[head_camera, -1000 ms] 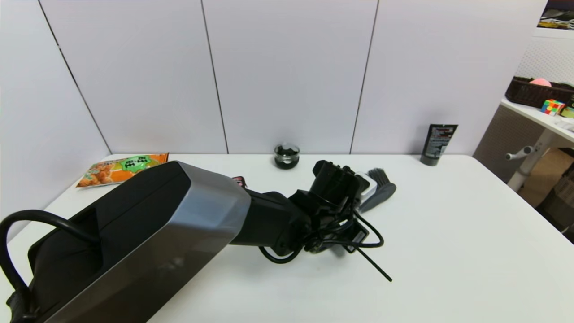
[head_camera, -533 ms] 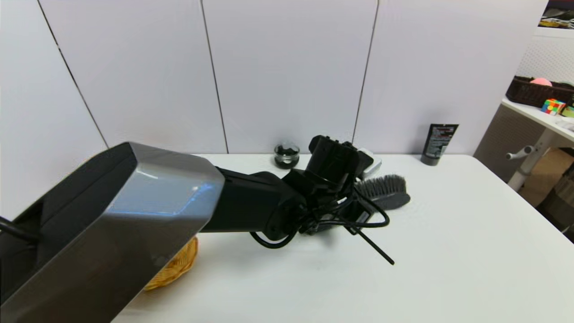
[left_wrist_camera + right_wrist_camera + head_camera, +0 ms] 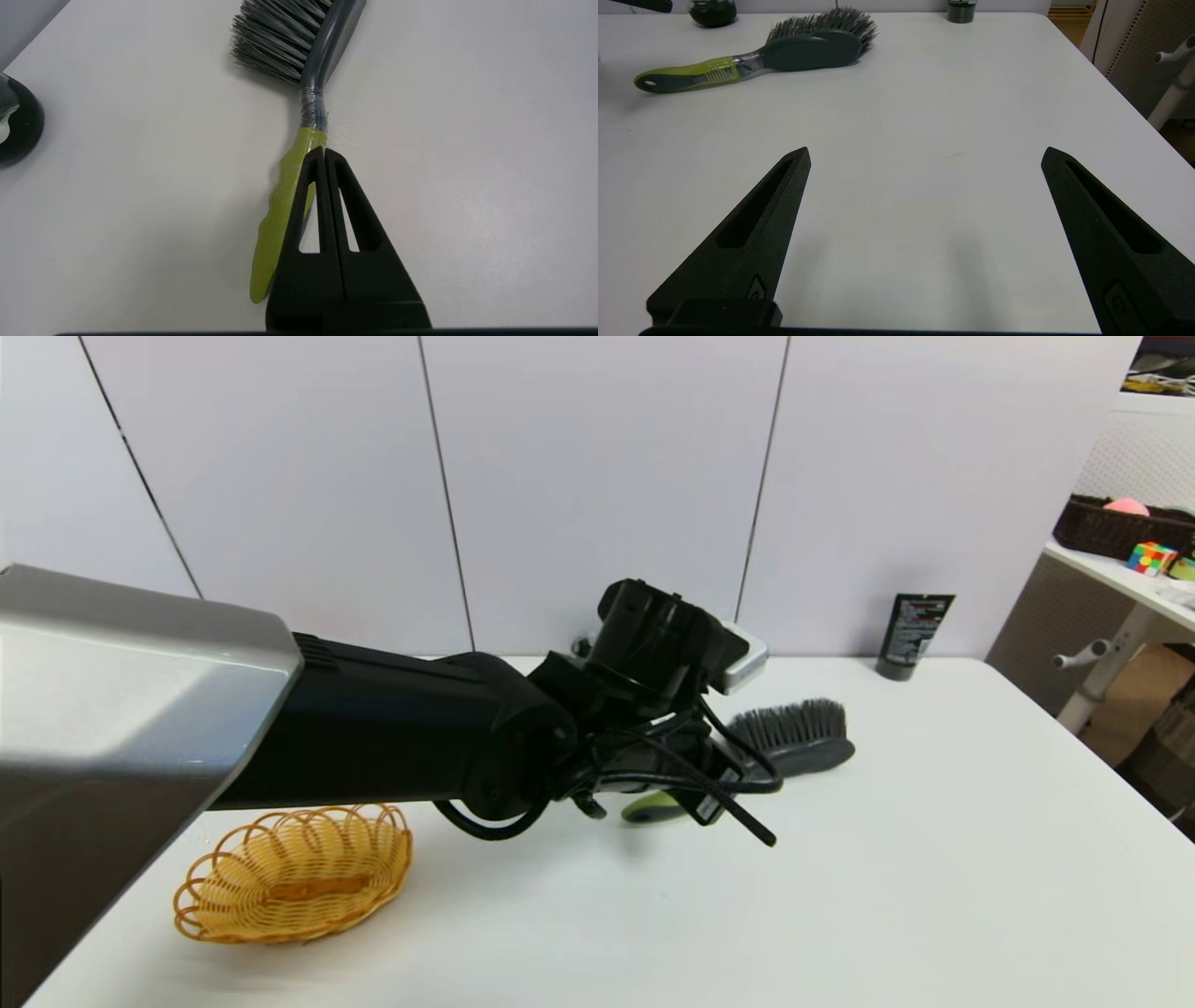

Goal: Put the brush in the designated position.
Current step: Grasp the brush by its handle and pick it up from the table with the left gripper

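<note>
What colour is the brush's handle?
Lime green with grey, on the brush; clearest in the right wrist view.

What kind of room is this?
Probably a test room or lab rather than a home: a bare white table against plain wall panels, with a side desk holding a puzzle cube and a dark basket.

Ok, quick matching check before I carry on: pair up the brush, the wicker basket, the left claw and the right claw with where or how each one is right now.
Things:
1. brush
2. wicker basket
3. left claw
4. right claw

States:
a. fingers spread wide, nothing between them
b. fingers together, above the green handle
c. lying on its side on the table, bristles toward the wall
d. empty, near the table's left front

Pairs: 1-c, 2-d, 3-b, 4-a
</note>
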Robot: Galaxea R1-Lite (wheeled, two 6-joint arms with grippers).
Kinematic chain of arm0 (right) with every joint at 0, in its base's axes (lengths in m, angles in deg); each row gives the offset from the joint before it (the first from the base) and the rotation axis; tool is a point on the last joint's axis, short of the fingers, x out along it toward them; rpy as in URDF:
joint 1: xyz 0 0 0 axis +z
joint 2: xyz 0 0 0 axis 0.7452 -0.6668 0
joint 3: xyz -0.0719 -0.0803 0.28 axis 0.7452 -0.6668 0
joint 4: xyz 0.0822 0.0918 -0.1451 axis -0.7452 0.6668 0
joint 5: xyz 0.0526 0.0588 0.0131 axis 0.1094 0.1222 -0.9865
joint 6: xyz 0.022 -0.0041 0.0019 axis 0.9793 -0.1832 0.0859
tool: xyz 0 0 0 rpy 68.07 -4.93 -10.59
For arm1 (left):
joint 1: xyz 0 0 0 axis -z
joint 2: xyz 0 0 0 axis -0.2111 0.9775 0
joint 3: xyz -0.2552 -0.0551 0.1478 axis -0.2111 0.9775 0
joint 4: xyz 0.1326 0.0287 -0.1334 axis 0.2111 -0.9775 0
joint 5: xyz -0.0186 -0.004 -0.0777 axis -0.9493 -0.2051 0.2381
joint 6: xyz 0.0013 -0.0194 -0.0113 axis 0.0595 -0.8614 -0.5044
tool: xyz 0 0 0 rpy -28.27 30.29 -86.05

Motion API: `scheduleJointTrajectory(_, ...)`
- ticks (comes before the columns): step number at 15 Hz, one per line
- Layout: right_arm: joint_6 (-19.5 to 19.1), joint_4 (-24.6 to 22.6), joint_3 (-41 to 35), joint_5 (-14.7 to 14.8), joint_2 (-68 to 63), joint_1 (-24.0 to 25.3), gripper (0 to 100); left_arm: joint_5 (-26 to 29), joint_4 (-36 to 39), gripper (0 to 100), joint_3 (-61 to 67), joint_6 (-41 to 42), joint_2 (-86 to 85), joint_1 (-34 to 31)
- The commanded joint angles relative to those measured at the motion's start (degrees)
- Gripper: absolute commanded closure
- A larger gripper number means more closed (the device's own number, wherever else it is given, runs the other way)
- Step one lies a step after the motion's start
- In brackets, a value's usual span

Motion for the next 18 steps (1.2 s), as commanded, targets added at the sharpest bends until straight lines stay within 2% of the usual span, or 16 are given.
scheduleJointTrajectory(1, -0.05, 0.00, -0.09, 0.02, -0.07, 0.00, 0, 0.40, 0.29, 0, 0.13, -0.86, -0.49, 0.07)
scheduleJointTrajectory(8, -0.05, 0.00, -0.09, 0.02, -0.07, 0.00, 0, 0.40, 3.54, 0, -1.10, -0.68, 4.52, -0.02)
scheduleJointTrajectory(12, -0.05, 0.00, -0.09, 0.02, -0.07, 0.00, 0, 0.40, 7.06, 0, -5.84, -0.59, 11.72, -0.02)
scheduleJointTrajectory(18, -0.05, 0.00, -0.09, 0.02, -0.07, 0.00, 0, 0.40, 7.41, 0, -12.09, 0.02, 18.58, -0.02)
